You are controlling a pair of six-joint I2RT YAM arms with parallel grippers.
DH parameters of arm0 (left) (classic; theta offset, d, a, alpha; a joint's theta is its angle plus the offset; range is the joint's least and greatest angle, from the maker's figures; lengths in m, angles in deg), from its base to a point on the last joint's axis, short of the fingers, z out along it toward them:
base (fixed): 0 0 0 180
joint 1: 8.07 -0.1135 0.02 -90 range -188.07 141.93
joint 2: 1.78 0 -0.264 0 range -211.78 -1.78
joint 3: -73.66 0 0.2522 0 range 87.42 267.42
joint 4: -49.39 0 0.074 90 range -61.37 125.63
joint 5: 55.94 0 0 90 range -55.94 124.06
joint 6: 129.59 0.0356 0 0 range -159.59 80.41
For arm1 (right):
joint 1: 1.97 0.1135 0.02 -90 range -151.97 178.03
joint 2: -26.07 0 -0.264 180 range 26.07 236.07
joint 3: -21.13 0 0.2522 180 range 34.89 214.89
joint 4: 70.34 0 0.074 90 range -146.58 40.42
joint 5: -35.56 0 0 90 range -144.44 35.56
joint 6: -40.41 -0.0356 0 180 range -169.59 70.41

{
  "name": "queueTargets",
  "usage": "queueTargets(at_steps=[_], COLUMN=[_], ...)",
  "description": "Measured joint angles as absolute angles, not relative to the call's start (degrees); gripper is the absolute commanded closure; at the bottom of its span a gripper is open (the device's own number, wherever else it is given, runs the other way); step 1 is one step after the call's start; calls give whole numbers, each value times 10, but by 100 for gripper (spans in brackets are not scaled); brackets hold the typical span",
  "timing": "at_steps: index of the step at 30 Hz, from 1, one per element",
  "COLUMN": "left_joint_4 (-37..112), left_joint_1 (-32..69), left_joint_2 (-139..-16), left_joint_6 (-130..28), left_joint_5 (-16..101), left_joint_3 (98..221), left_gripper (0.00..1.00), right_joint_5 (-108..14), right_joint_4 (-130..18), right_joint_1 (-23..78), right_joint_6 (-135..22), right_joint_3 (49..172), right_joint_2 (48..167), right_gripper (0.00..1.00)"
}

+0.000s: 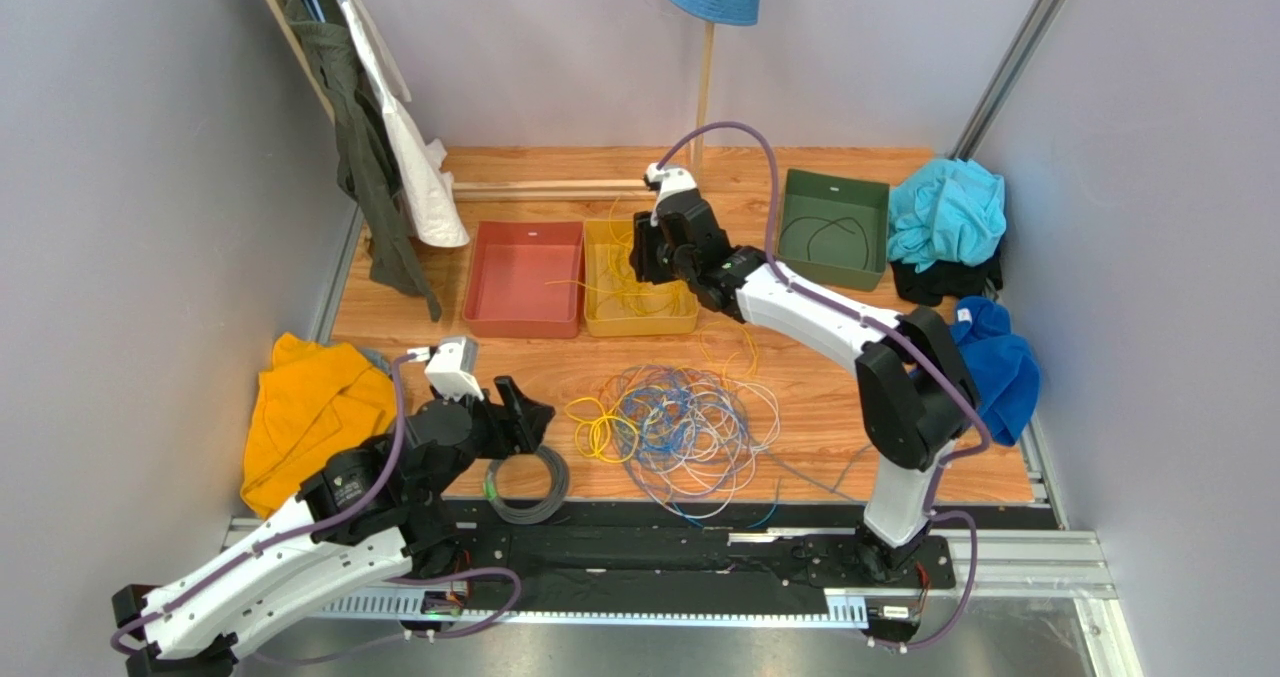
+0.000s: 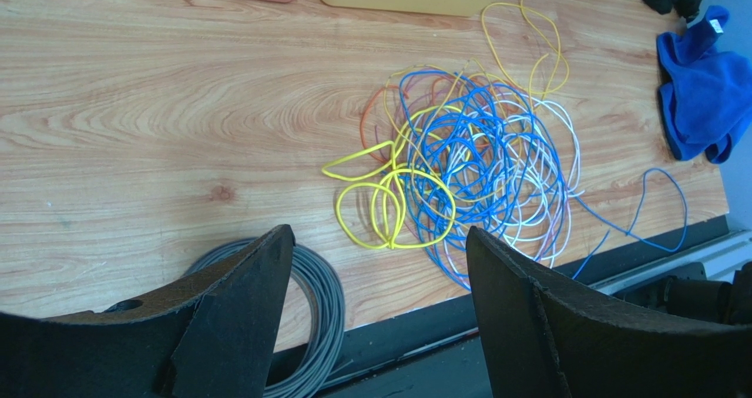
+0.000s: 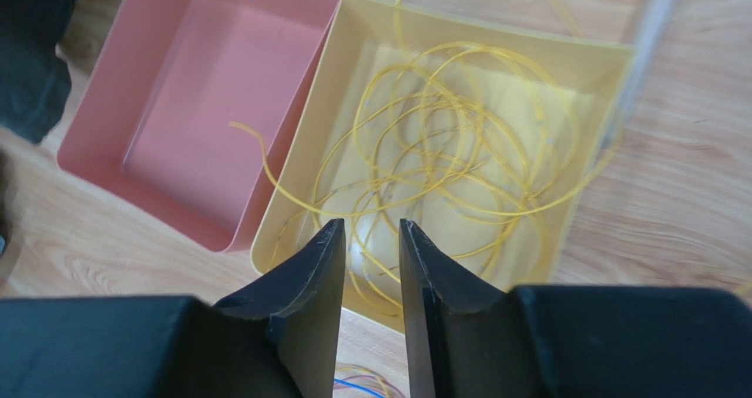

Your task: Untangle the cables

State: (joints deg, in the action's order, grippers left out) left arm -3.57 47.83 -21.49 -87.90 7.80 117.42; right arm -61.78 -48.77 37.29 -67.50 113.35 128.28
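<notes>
The cables (image 1: 684,422) lie as a loose tangle of yellow, blue and pale wires on the wooden table, in front of the bins; the left wrist view shows the tangle (image 2: 477,164) spread flat. My left gripper (image 1: 526,415) hovers just left of it, open wide (image 2: 379,235), with nothing between its fingers. My right gripper (image 1: 654,250) hangs over the yellow bin (image 1: 639,322). Its jaws (image 3: 371,226) stand a narrow gap apart and hold nothing. Thin yellow wires (image 3: 459,142) curl inside that bin (image 3: 565,58), and one strand hangs over its left wall.
A red bin (image 1: 522,325) stands left of the yellow one, and a green bin (image 1: 834,179) with a dark cable sits at the back right. A grey coil (image 1: 529,485) lies by the left gripper. Cloths: orange (image 1: 308,407) left, blue (image 1: 999,362) and teal (image 1: 944,212) right.
</notes>
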Motion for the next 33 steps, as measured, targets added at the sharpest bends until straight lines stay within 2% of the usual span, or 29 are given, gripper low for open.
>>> queueTargets(at_steps=[5, 6, 10, 13, 26, 29, 33], left_joint_4=[-34, -33, -32, -30, -27, -27, -26], left_joint_1=[478, 478, 478, 478, 478, 478, 478], left_joint_2=[-215, -215, -215, -214, -208, -207, -208], left_joint_6=[-879, -879, -880, -881, -883, -884, -886], left_joint_5=[80, 81, 85, 86, 98, 99, 100], left_joint_3=[1168, 1166, 1159, 1153, 1135, 1132, 1127], left_gripper=[19, 19, 19, 19, 19, 19, 19], right_joint_5=[-560, -550, -525, -519, -591, -610, -635], right_joint_4=[-494, -496, -505, -506, -466, -455, -436], right_joint_1=[392, 395, 404, 404, 411, 411, 411], right_joint_6=[-688, -693, -708, -711, -649, -635, -624], right_joint_3=[1158, 1164, 1178, 1178, 1259, 1262, 1263], right_joint_2=[1349, 1361, 1389, 1391, 1467, 1485, 1501], right_gripper=[75, 74, 59, 53, 57, 64, 87])
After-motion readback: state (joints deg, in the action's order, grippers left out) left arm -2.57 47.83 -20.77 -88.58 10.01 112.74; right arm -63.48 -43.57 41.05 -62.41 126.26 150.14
